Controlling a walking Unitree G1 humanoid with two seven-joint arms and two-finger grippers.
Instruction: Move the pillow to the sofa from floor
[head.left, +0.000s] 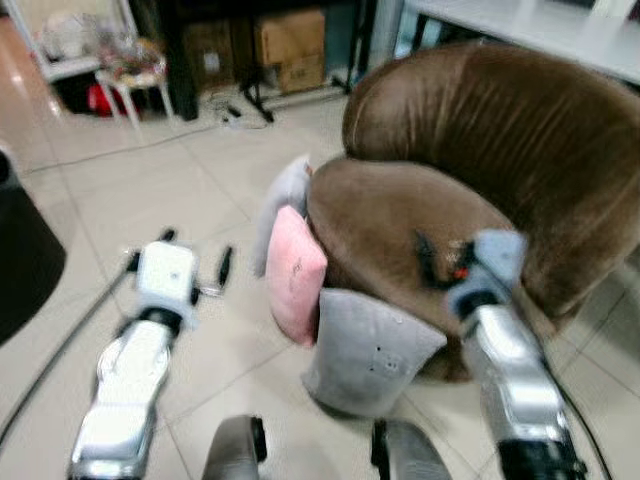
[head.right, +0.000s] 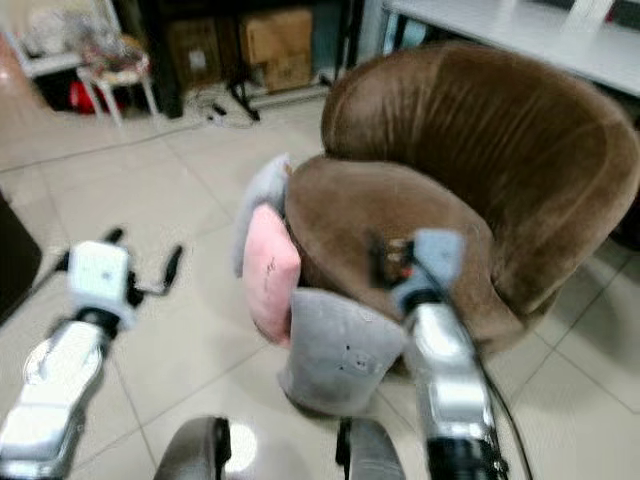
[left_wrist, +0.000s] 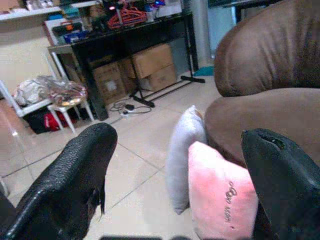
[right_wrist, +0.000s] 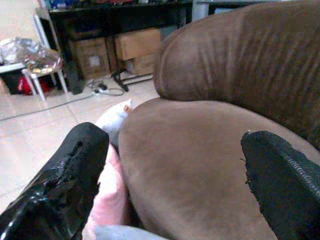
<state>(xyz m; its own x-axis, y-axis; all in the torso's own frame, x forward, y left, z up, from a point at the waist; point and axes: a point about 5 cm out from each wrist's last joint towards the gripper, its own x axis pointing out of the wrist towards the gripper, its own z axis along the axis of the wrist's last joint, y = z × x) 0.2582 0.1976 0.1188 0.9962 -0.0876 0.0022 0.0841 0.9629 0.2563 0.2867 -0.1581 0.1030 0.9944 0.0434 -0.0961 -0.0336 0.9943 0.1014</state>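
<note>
Three pillows lean on the floor against the front of a brown round sofa (head.left: 480, 140): a pink pillow (head.left: 295, 270), a grey pillow (head.left: 365, 350) nearest me, and a pale grey pillow (head.left: 283, 205) behind the pink one. My left gripper (head.left: 195, 255) is open over the tiles, left of the pink pillow (left_wrist: 222, 195) and apart from it. My right gripper (head.left: 440, 258) is open above the sofa seat (right_wrist: 200, 160), with nothing between its fingers.
A black table with cardboard boxes (head.left: 290, 40) under it stands at the back, with a white stool (head.left: 135, 75) and floor cables (head.left: 240, 115) nearby. A dark object (head.left: 20, 260) sits at the far left. A white tabletop (head.left: 540, 30) runs behind the sofa.
</note>
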